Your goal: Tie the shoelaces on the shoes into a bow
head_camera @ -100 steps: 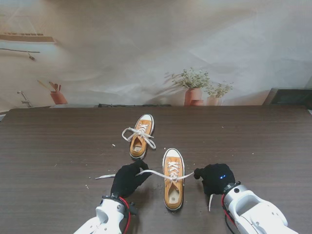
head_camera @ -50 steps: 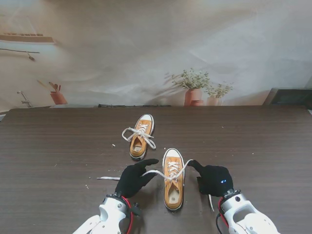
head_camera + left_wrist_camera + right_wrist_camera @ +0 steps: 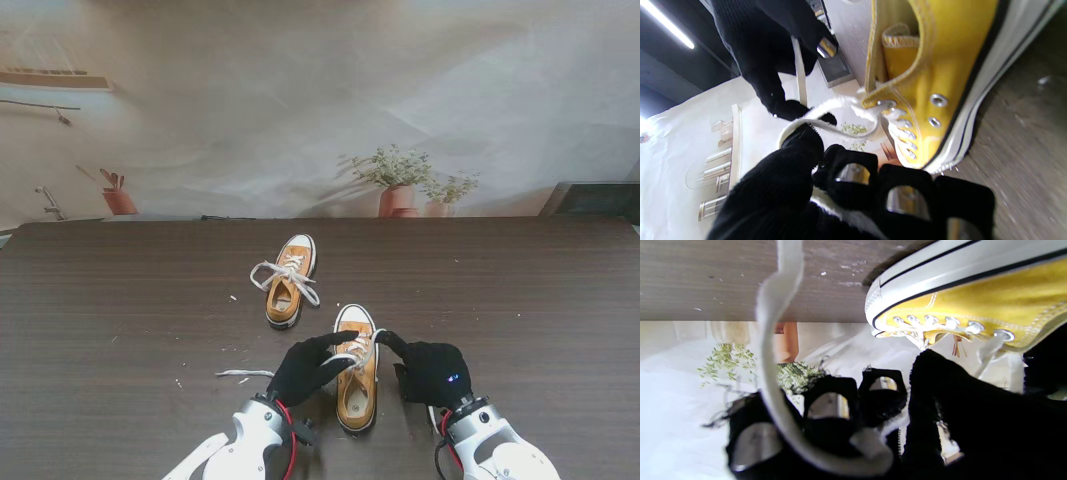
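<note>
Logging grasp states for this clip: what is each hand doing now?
Left hand: shut on the lace.
Right hand: part open, with the lace at its fingers.

Both hands wear black knitted gloves: the left hand and the right hand look like dark fabric mitts with separate fingers, and bare silvery metal plates show through cut-outs in the cloth on the finger segments. A small blue light glows on the back of the right hand. Behind each glove the forearm is a smooth, rounded white shell; the left wrist has a red cable looping beside a black collar, and the right wrist has a grey ring with a black cable.
</note>
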Robot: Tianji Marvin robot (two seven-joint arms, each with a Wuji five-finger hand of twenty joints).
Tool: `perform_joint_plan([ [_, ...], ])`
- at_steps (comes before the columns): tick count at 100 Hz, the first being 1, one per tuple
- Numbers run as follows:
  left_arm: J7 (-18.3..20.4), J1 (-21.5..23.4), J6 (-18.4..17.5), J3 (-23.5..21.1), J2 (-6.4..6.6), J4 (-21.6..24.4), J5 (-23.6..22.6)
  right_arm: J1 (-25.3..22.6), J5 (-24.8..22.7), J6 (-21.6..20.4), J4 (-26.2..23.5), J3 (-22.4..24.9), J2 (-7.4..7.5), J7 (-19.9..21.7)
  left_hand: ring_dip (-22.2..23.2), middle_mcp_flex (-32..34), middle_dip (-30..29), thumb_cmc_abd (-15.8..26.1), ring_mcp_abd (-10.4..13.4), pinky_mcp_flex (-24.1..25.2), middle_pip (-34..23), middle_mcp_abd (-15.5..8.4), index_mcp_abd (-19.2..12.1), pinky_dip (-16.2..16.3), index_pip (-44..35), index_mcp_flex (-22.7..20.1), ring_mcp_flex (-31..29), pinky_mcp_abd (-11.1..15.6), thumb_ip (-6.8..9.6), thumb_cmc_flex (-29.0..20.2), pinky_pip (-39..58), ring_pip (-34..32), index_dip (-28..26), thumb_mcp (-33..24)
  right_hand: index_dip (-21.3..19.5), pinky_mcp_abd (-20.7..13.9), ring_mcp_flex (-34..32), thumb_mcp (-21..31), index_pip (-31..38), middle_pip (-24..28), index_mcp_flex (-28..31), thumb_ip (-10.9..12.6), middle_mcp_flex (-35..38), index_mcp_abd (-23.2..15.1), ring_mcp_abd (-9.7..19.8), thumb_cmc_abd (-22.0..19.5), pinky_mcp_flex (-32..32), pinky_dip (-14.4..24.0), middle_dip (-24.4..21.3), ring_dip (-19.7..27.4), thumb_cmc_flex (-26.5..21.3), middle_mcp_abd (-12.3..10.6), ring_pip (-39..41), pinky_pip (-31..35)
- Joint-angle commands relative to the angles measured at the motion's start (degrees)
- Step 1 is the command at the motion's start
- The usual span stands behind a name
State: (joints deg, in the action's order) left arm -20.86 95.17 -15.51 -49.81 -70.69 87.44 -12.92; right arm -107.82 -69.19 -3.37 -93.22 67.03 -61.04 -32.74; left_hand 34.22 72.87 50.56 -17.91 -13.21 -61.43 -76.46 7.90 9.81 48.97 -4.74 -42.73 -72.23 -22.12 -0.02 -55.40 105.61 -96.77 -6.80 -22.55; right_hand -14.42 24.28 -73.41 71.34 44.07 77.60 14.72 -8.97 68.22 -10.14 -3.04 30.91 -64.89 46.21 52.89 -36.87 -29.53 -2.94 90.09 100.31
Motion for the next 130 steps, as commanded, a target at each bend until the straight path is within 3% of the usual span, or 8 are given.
perform_joint_plan([
  [1, 1.8, -0.6, -0.3, 0.5, -0.19, 0.0, 0.1, 0.2, -0.7, -0.7, -0.1, 0.0, 0.16, 0.1, 1.6, 3.7, 0.7, -2.4, -1.5, -1.7, -0.2, 5.3, -0.6, -0.6, 1.0, -0.3, -0.4, 11.6, -1.57, 1.0, 14.4, -1.5, 1.8, -1.6, -0.7, 1.9, -1.7, -0.3, 0.7, -0.1, -1.8, 1.3, -1.3, -2.1, -1.1, 0.1, -0.6, -0.5, -0.7, 0.9, -0.7, 0.4, -0.1, 1.0],
  [38, 5.6, -2.4, -0.9, 2.4, 0.03, -0.8, 3.6, 1.9, -2.2, -2.6, 1.0, -2.0, 0.38, -5.5, 1.7, 3.7, 0.7, -3.1, -1.4, -1.7, -0.2, 5.6, 1.4, -0.5, 0.7, -0.9, -0.4, 11.8, -1.96, 2.1, 14.4, -1.5, 1.7, -3.7, -0.8, 1.9, -1.7, 0.0, 0.9, -0.4, -1.1, 1.3, -1.3, -4.0, -1.1, 0.2, -0.4, -0.7, -1.1, 1.2, -0.3, 0.2, -0.7, 0.2],
  [62, 7.2, -2.4, -2.0, 3.1, 0.34, -0.8, 4.6, 3.3, -2.4, -2.1, 1.8, -3.3, 0.27, -7.8, 1.8, 4.0, 0.6, -3.2, -1.2, -1.7, -0.4, 5.6, 1.3, -0.3, -0.9, -5.0, -0.4, 11.9, -1.98, 2.2, 14.4, -1.7, 1.1, -4.4, -0.8, 2.2, -1.6, -0.1, 0.9, -1.2, -1.2, 1.2, -2.1, -5.2, -1.5, 0.2, -0.1, -1.4, -1.6, 1.9, 0.2, 0.0, -2.3, -1.3],
  [75, 7.0, -1.9, -2.3, 2.9, 0.53, -0.4, 3.7, 4.2, -1.7, -1.0, 2.5, -3.9, -0.03, -8.6, 1.8, 4.0, 0.4, -4.1, -1.0, -1.8, -0.6, 5.3, 0.2, -0.2, -12.0, -4.7, -0.4, 12.3, -3.25, -0.1, 14.4, -1.8, -6.2, -1.8, -0.9, 2.2, -1.7, -0.6, 1.1, -1.5, -0.3, 1.1, -2.5, -5.6, -1.5, -0.6, 0.0, -1.6, -1.9, 2.0, 0.6, -0.1, -2.6, -1.8],
  [89, 7.3, -1.4, -2.5, 2.6, 0.77, 0.0, 3.3, 5.5, -0.4, -0.7, 3.4, -4.6, -0.47, -9.1, 1.7, 3.9, 0.4, -3.6, -0.8, -1.7, -0.7, 5.0, -0.1, -0.4, -15.9, -3.4, -0.4, 12.3, -2.99, -1.7, 14.4, -1.7, -7.7, 1.0, -1.1, 2.2, -1.7, -1.7, 1.4, -1.3, 1.8, 1.1, -2.5, -6.8, -1.5, -1.6, 0.1, -1.6, -2.0, 2.0, 0.8, 0.0, -2.7, -1.9],
  [109, 7.8, -1.1, -2.7, 2.5, 0.97, 0.2, 3.4, 7.8, 3.0, -1.9, 5.2, -6.0, -1.45, -10.1, 1.7, 3.8, 0.5, -3.2, -0.8, -1.7, -0.8, 4.9, 0.2, -0.4, -16.2, -2.9, -0.4, 12.4, -2.76, -1.8, 14.4, -1.7, -7.6, 1.5, -1.7, 2.3, -1.7, -1.7, 1.4, -0.5, 7.7, 0.9, 0.4, -9.3, -1.4, 0.2, -0.3, -1.1, -2.3, 1.1, 6.4, -0.4, -0.8, -0.7],
  [130, 8.2, -1.2, -3.2, 2.5, 1.12, 0.2, 3.3, 10.9, 7.7, -2.2, 8.5, -8.6, -3.07, -12.2, 1.7, 3.7, 0.5, -2.5, -0.7, -1.8, -0.9, 4.6, 0.8, -0.4, -15.6, -2.5, -0.4, 12.5, -2.54, -1.7, 14.4, -1.8, -6.9, 1.7, -2.4, 1.2, -1.7, 0.2, 0.5, -0.3, 14.1, 0.5, 5.0, -9.1, -0.9, 2.5, -1.0, 0.3, -2.1, -1.6, 11.0, -0.4, 2.4, 2.9],
])
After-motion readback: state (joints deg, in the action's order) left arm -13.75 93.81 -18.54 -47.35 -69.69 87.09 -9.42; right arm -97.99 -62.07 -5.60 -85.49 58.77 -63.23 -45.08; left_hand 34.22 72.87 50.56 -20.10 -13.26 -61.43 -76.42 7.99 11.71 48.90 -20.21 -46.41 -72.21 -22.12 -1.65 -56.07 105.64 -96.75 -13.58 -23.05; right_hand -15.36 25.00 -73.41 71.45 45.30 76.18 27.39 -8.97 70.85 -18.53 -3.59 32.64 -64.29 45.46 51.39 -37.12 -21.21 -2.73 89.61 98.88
